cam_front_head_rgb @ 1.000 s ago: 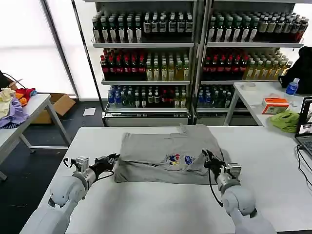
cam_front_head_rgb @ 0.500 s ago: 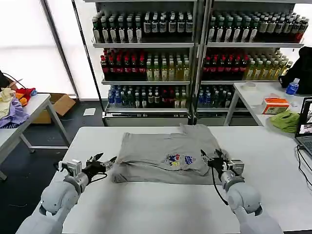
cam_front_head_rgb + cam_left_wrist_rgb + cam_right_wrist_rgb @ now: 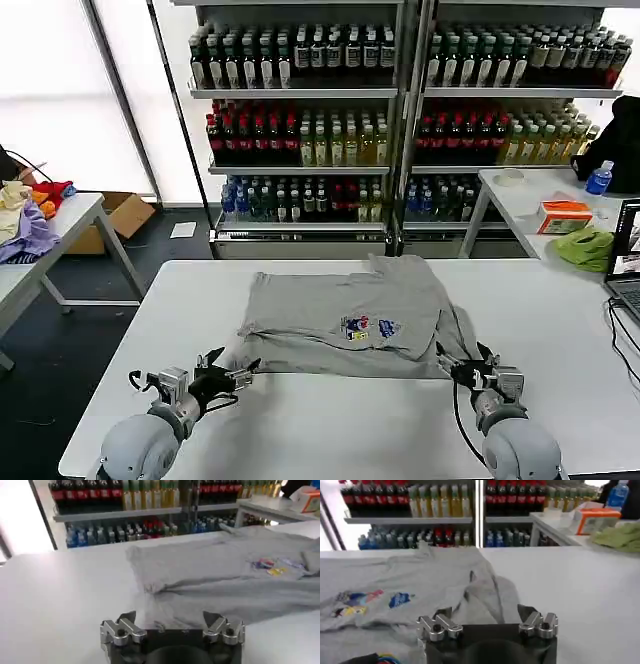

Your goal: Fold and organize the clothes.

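Left gripper (image 3: 170,622), fingers spread apart, sits low over the white table (image 3: 55,595), facing the grey shirt (image 3: 220,575) lying flat.

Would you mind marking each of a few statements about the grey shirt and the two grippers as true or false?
1. The grey shirt lies on the white table. True.
2. The left gripper is shut on the shirt. False: it is open, off the shirt's near left corner.
3. The right gripper is open at the shirt's near right edge. True.
4. The shirt's chest print faces down. False: it shows on top.
5. The shirt hangs over the table's edge. False: it lies wholly on the table.
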Robot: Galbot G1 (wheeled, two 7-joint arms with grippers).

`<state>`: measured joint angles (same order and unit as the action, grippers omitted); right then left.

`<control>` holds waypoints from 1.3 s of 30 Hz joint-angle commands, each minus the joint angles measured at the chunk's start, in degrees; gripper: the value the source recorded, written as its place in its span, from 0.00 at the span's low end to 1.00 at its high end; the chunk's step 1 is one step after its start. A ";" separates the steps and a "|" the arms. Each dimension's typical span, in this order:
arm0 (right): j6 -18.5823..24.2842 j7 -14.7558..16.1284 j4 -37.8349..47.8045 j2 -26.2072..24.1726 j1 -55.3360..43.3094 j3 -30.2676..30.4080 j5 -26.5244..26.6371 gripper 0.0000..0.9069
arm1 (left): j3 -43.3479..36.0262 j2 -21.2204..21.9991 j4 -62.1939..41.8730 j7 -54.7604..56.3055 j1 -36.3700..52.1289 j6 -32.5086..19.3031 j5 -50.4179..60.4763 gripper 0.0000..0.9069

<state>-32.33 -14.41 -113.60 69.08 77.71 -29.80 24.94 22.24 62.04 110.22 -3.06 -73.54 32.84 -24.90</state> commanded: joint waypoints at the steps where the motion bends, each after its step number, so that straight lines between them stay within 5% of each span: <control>1: -0.73 -1.04 -0.94 0.82 3.30 -0.44 -0.60 0.00 | -0.45 1.35 -0.36 0.19 -1.63 -0.21 0.74 0.34; 7: -0.75 -1.24 -0.26 1.07 3.16 0.03 -0.04 0.00 | -0.80 2.05 -1.61 -1.17 -0.72 -0.62 -1.14 0.02; 30: 0.69 1.71 -3.18 0.47 3.09 1.44 2.58 0.00 | 0.69 1.20 -2.20 -2.11 -0.55 -3.31 -6.49 0.01; 39: -0.78 2.35 -10.47 -1.00 12.39 -0.18 3.57 0.00 | 5.05 -1.15 5.71 -0.48 -9.77 -0.88 -9.46 0.02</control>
<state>-32.60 -12.57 -119.10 68.50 83.80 -29.62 27.99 25.03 62.28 111.24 -3.99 -77.58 31.07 -32.16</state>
